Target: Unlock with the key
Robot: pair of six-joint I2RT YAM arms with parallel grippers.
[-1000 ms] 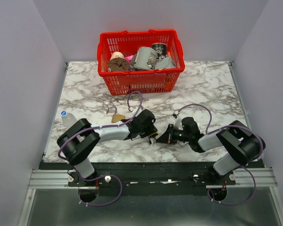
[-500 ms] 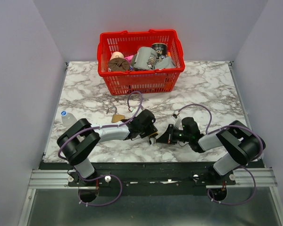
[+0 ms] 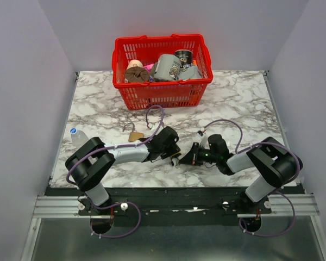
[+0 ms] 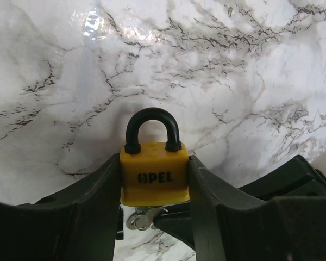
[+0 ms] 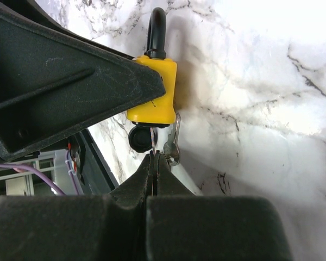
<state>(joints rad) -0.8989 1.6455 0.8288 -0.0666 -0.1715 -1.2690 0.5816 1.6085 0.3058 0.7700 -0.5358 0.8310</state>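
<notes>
In the left wrist view my left gripper (image 4: 154, 187) is shut on the small yellow-and-black padlock (image 4: 154, 173), held upright with its black shackle up. In the right wrist view the padlock (image 5: 155, 89) hangs just ahead of my right gripper (image 5: 155, 159). That gripper is shut on a slim grey key (image 5: 153, 142), seen edge-on and reaching the padlock's underside. A second key (image 5: 174, 144) hangs beside it on the ring. The keys (image 4: 143, 219) also show under the padlock in the left wrist view. In the top view both grippers (image 3: 175, 158) (image 3: 181, 161) meet at the table's near middle.
A red basket (image 3: 162, 82) filled with several items stands at the back. A larger brass padlock (image 3: 135, 136) lies just behind the left arm. A clear bottle with a blue cap (image 3: 74, 134) lies at the left edge. The table's front edge is close in front of the grippers.
My right gripper has moved a little left, closer to the left gripper and the padlock. The left arm has held still.
</notes>
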